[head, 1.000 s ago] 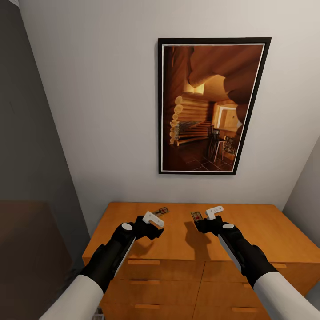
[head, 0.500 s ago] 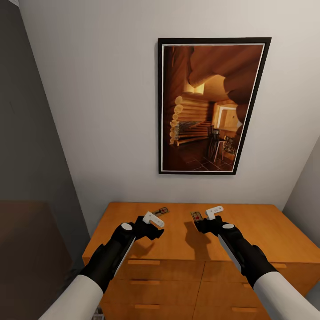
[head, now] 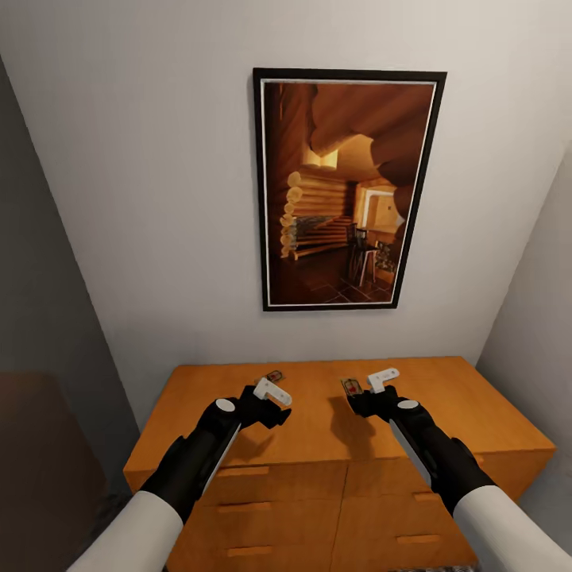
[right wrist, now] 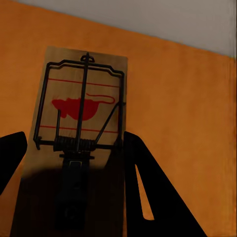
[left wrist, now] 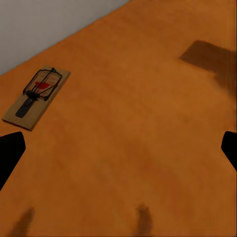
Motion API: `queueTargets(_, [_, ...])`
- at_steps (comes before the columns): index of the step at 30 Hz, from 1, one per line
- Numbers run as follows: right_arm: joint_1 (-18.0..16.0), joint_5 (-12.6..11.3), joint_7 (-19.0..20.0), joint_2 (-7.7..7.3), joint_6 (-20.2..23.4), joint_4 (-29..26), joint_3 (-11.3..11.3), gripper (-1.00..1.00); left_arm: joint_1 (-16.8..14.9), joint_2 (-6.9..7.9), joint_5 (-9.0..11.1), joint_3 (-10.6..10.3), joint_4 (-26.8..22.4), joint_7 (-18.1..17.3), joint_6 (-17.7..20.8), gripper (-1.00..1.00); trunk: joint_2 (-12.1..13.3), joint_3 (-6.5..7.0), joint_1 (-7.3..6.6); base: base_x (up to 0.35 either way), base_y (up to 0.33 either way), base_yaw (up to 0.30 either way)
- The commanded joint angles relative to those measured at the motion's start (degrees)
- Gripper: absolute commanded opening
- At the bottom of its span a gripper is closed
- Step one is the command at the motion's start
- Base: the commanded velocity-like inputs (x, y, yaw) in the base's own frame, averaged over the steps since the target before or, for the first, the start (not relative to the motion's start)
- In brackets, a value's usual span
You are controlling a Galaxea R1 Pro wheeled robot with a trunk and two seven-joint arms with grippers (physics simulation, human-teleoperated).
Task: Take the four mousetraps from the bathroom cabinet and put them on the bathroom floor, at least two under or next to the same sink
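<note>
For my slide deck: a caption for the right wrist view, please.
Right claw holding a mousetrap above the cabinet top.

You have two mousetraps in sight: one (head: 274, 376) beside your left pincer (head: 272, 393), one (head: 351, 386) at your right pincer (head: 380, 381). There are two pincers, one cabinet (head: 318, 413) with six drawer handles showing, and one framed picture (head: 343, 187) on the wall.
</note>
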Motion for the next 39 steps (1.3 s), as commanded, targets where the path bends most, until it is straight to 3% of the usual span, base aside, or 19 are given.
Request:
queueTargets(1, [-0.07, -0.53, -0.17, -0.06, 0.24, -0.07, 0.2, -1.0, -0.04, -0.07, -0.6, 0.06, -0.1, -0.39, 0.22, 1.0, -0.14, -0.14, 0.04, 0.0, 0.0, -0.11])
queueTargets(32, [-0.07, -0.52, -0.18, -0.06, 0.18, -0.04, 0.09, -1.0, -0.04, 0.12, -0.52, 0.41, -0.1, 2.02, 0.0, 1.0, -0.14, -0.14, 0.04, 0.0, 0.0, -0.069])
queueTargets(39, [-0.07, -0.52, -0.18, -0.06, 0.18, -0.04, 0.09, -1.0, -0.03, 0.13, -0.52, 0.41, -0.11, 2.03, -0.16, 1.0, -0.14, -0.14, 0.04, 0.18, 0.024, -0.001])
